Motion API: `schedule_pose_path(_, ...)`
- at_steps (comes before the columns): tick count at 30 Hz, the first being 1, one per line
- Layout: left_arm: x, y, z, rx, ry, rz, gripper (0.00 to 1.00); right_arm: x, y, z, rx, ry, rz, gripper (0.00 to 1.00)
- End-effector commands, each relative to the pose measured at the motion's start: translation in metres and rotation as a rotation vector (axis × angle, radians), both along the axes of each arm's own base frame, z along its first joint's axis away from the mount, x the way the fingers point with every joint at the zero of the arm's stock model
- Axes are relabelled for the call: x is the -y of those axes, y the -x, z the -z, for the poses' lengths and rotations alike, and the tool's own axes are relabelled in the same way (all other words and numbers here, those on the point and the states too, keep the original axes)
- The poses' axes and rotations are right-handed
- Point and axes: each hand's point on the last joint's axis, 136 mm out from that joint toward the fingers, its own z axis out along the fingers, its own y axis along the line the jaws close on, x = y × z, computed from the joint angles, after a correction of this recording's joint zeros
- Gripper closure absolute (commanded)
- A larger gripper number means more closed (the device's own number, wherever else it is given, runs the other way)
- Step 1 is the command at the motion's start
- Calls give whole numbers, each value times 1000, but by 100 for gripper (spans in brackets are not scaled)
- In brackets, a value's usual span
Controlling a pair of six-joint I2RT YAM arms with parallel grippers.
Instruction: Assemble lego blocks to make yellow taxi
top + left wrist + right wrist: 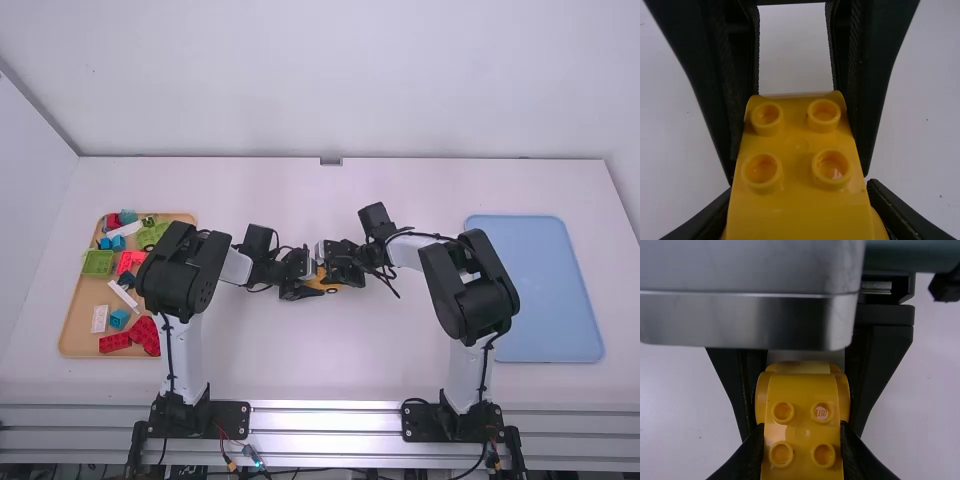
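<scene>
"Yellow taxi body (799, 155), right in front of your left wrist: what have you got on it?"

"Both pincers. With my left gripper (799, 197) I have it pinched by the sides at one end, and with my right gripper (801, 430) I have it squeezed at the other, out between my arms over the white table (320, 365). Whether it touches down, I cannot tell."

"Heavy?"

"Light, I'd judge. Hard plastic, stiff all through, so it should take a firm squeeze without denting."

"Slippery, then?"

"It could be. Those glossy, rounded shoulders look ready to roll out of a pinch. I'd want my pads flat and low on the side walls, level with each other, and off the studs (823, 115), which need to be free for whatever goes on next."

"And the weak spot?"

"Any joint between blocks, I reckon. If I twist one end against the other, it may pop apart. So I'd push straight along, both wrists in line, and let one side go only once the other has it squarely."

"More pieces about?"

"Loose blocks (115, 342) in the wooden tray (73, 325), over on my left."
</scene>
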Motion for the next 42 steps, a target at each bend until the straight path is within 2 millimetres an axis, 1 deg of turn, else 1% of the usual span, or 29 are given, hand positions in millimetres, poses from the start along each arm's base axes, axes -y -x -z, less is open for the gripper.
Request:
schedule_pose_path(1, -4, 13, 27, -81, -88, -33, 91, 8, 12, 29, -52, 99, 10, 78)
schedule_pose_path(3, -3, 13, 27, -80, -88, -32, 91, 8, 12, 25, -50, 97, 8, 76)
schedule_pose_path(4, -4, 12, 27, -80, -89, -34, 91, 7, 12, 23, -45, 95, 7, 73)
schedule_pose_path(10, -4, 13, 27, -80, -89, -33, 91, 9, 9, 20, -46, 74, 16, 68)
schedule_pose_path(12, -3, 13, 27, -81, -89, -33, 91, 9, 8, 16, -56, 42, 16, 57)
schedule_pose_path(19, -3, 13, 27, -81, -88, -33, 91, 17, 1, 7, -79, -24, 40, 53)
schedule_pose_path(21, -4, 13, 27, -80, -89, -33, 91, 17, 0, 4, -81, -44, 39, 53)
schedule_pose_path(24, -3, 13, 27, -81, -88, -33, 90, 15, -3, -5, -78, -102, 35, 50)
schedule_pose_path(25, -4, 13, 26, -81, -86, -33, 88, 15, -4, -10, -75, -129, 29, 38)
schedule_pose_path(26, -3, 13, 26, -81, -86, -32, 87, 15, -4, -14, -72, -148, 23, 23)
schedule_pose_path(27, -3, 13, 27, -81, -87, -32, 83, 15, -4, -22, -67, -185, 11, 1)
schedule_pose_path(29, -3, 13, 27, -82, -86, -32, 75, 16, -6, -32, -67, -222, 13, 1)
schedule_pose_path(32, -3, 13, 27, -82, -87, -32, 58, 24, -9, -43, -69, -244, 29, 1)
schedule_pose_path(33, -3, 13, 27, -82, -88, -32, 44, 30, -10, -46, -78, -246, 43, 1)
schedule_pose_path(34, -4, 13, 27, -82, -89, -34, 24, 33, -9, -47, -78, -243, 45, 1)
schedule_pose_path(35, -4, 13, 27, -83, -89, -34, 14, 35, -9, -46, -80, -240, 45, 1)
schedule_pose_path(36, -4, 13, 26, -84, -89, -34, 1, 39, -7, -45, -80, -236, 44, 1)
schedule_pose_path(37, -4, 14, 24, -92, -95, -35, 1, 45, -5, -40, -87, -229, 50, 1)
schedule_pose_path(38, -4, 14, 24, -92, -95, -35, 1, 45, -5, -40, -87, -229, 50, 1)
schedule_pose_path(39, -7, 14, 22, -100, -123, -48, 1, 46, -2, -35, -93, -227, 54, 1)
schedule_pose_path(42, -18, 11, 15, -96, -211, -94, 1, 44, 1, -19, -104, -232, 78, 1)
